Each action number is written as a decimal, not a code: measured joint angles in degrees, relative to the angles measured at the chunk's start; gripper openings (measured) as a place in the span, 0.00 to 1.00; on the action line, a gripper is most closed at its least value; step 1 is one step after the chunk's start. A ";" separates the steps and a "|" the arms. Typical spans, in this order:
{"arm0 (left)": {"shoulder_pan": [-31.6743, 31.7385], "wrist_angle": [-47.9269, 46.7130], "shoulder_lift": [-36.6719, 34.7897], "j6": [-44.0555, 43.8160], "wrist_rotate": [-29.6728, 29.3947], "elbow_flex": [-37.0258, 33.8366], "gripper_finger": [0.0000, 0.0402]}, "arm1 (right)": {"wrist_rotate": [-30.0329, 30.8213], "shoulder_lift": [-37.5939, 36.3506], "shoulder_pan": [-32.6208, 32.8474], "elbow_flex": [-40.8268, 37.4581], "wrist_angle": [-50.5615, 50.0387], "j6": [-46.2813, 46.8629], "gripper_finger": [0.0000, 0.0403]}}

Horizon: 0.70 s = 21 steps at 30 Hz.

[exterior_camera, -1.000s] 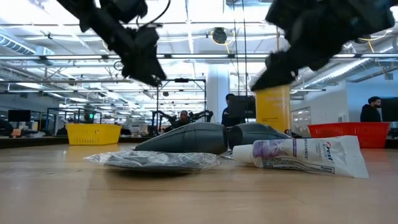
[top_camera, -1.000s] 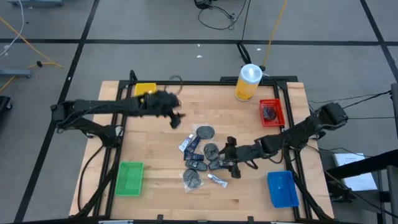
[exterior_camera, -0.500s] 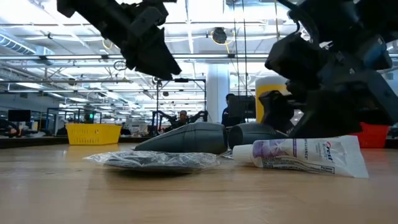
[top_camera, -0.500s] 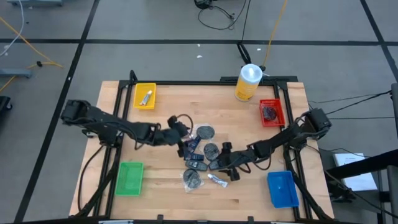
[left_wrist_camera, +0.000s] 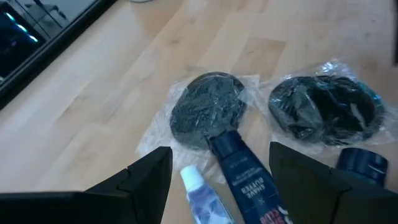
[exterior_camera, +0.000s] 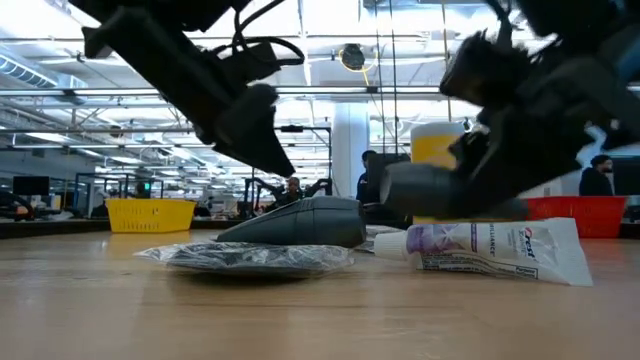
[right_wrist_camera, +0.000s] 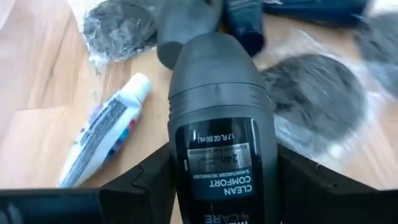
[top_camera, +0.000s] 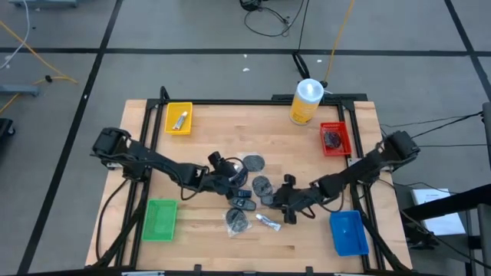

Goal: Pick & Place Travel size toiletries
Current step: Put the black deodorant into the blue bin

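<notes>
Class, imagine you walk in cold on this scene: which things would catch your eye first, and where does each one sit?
The right gripper is clamped on a dark deodorant stick labelled "Clean Comfort", just over the heap of toiletries at the table's middle. From the other side, the left gripper hangs open above a dark blue tube and a wrapped grey disc. At the far edge stands a yellow canister, beside a red tray.

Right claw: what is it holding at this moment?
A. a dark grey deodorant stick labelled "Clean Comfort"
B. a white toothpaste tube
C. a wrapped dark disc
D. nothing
A. The right wrist view shows the dark grey deodorant stick clamped between the fingers of the right claw, its label facing the camera, while the white toothpaste tube and a wrapped dark disc lie on the table beneath it.
</notes>
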 joint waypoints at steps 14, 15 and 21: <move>-0.09 0.45 0.67 1.64 0.10 0.00 0.65 | -10.03 -13.46 13.11 13.27 -41.36 42.85 0.49; -0.10 0.50 0.67 1.64 0.10 0.00 0.65 | -12.43 -13.63 14.00 14.26 -43.24 46.17 0.49; -0.53 0.44 0.67 0.71 0.12 0.00 0.65 | -27.71 -13.99 19.65 18.93 -51.51 67.95 0.49</move>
